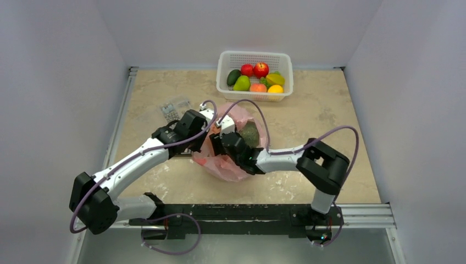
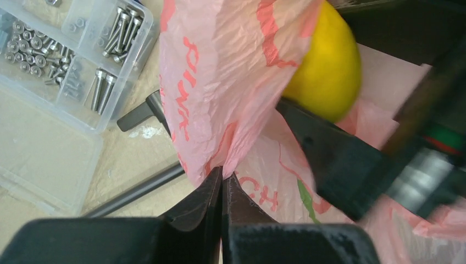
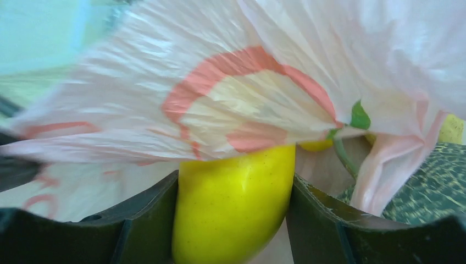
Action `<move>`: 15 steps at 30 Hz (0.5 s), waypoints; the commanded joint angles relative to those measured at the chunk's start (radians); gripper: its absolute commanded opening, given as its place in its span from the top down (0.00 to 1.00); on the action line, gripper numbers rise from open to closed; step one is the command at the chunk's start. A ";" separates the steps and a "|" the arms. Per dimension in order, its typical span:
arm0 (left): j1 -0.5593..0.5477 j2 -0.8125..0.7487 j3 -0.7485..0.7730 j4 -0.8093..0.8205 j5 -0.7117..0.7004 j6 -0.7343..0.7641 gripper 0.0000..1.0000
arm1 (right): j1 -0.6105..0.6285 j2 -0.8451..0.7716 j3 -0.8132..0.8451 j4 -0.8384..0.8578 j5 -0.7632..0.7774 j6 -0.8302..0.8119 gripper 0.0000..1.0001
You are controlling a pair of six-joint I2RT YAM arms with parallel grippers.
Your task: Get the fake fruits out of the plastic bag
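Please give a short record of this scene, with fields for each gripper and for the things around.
Left gripper: shut on thin pink plastic bag
Right gripper: shut on smooth yellow plastic fruit, under the bag's film
In bag: dull-green rough round melon
Far side: white perforated plastic basket
Left of bag: clear plastic box of screws
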 commanded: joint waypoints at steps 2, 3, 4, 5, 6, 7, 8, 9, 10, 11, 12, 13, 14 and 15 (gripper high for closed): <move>-0.003 -0.028 0.026 -0.006 -0.011 0.015 1.00 | -0.001 -0.206 -0.079 -0.039 -0.118 0.031 1.00; -0.002 -0.030 0.026 -0.007 -0.012 0.015 1.00 | -0.001 -0.236 -0.098 -0.055 -0.148 0.041 1.00; -0.002 -0.033 0.026 -0.007 -0.010 0.016 1.00 | -0.001 -0.264 -0.120 -0.068 -0.200 0.054 1.00; -0.002 -0.034 0.026 -0.007 -0.010 0.014 1.00 | 0.000 -0.295 -0.135 -0.090 -0.249 0.063 1.00; -0.003 -0.035 0.024 -0.008 -0.010 0.014 1.00 | -0.001 -0.322 -0.146 -0.128 -0.269 0.069 1.00; -0.002 -0.038 0.024 -0.007 -0.012 0.014 1.00 | 0.000 -0.354 -0.158 -0.158 -0.294 0.072 1.00; -0.002 -0.039 0.024 -0.007 -0.018 0.014 1.00 | 0.000 -0.386 -0.171 -0.176 -0.330 0.070 1.00; -0.003 -0.041 0.026 -0.006 -0.023 0.013 1.00 | 0.000 -0.417 -0.188 -0.193 -0.355 0.069 1.00; -0.001 -0.043 0.029 -0.006 -0.026 0.012 1.00 | -0.001 -0.449 -0.207 -0.207 -0.368 0.070 1.00; 0.000 -0.048 0.029 -0.004 -0.028 0.009 1.00 | -0.001 -0.481 -0.227 -0.219 -0.390 0.078 1.00; 0.001 -0.057 0.027 0.002 -0.030 0.006 1.00 | -0.001 -0.521 -0.256 -0.236 -0.418 0.096 1.00; 0.004 -0.068 0.022 0.008 -0.034 0.002 1.00 | 0.000 -0.554 -0.273 -0.254 -0.424 0.106 1.00; 0.004 -0.082 0.016 0.016 -0.038 0.002 1.00 | -0.001 -0.585 -0.285 -0.276 -0.431 0.107 1.00; 0.003 -0.095 0.009 0.020 -0.044 0.003 1.00 | 0.000 -0.620 -0.292 -0.309 -0.447 0.105 1.00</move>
